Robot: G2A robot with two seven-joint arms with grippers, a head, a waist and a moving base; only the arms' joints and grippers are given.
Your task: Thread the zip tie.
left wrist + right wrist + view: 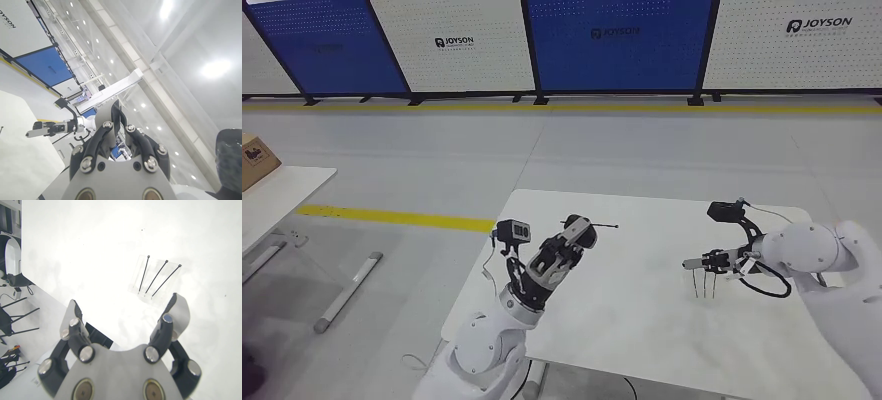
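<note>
Right wrist view gives me the best look: three black zip ties (156, 276) lie side by side without touching on a clear sheet (136, 275), on the right part of the white table (642, 330). My right claw (125, 301) hangs well above them with its fingers spread wide and nothing between them. The ties' square heads point away from the claw and their thin tails toward it.

My left claw (117, 108) sits over the table's near left, tipped upward, with its fingers pressed together; whether anything is pinched there is unclear. In the top view a thin dark strand (604, 226) runs right from its tip, and I cannot tell whether it is held or lying on the table.

I judge these ties feather-light, springy and slick. They lie flat, so a pinch could skate off or flick one away. I would take one across the strap close behind the head, where it should be stiffest, leaving the whippy tail free for threading.
</note>
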